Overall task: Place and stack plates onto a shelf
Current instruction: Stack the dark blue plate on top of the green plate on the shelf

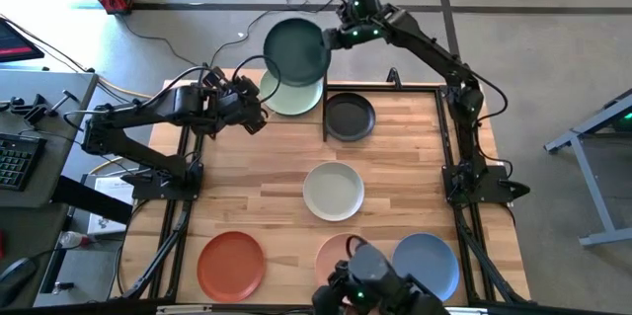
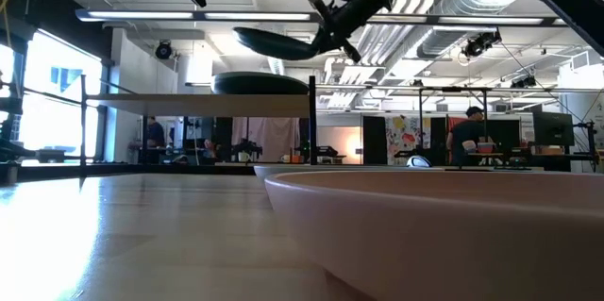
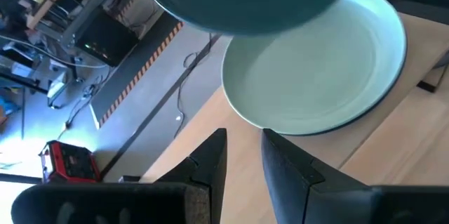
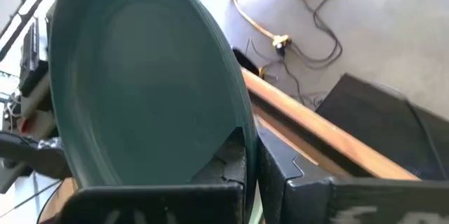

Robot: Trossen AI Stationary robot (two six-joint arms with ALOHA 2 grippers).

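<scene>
Right gripper (image 1: 334,35), fingers clenched on dark teal plate (image 1: 295,50), above pale green plate (image 1: 293,96) on shelf (image 1: 415,98). Next: lower, centre, release. Left gripper (image 1: 255,116) beside, fingers released.

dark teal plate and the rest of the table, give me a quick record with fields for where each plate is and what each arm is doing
dark teal plate: held in the air by the right gripper, over the pale green plate
pale green plate: on the shelf
charcoal plate: beside the pale green plate
off-white plate: table centre
terracotta plate, pink plate, blue plate: near edge
left gripper: empty, jaws apart, beside the pale green plate
</scene>
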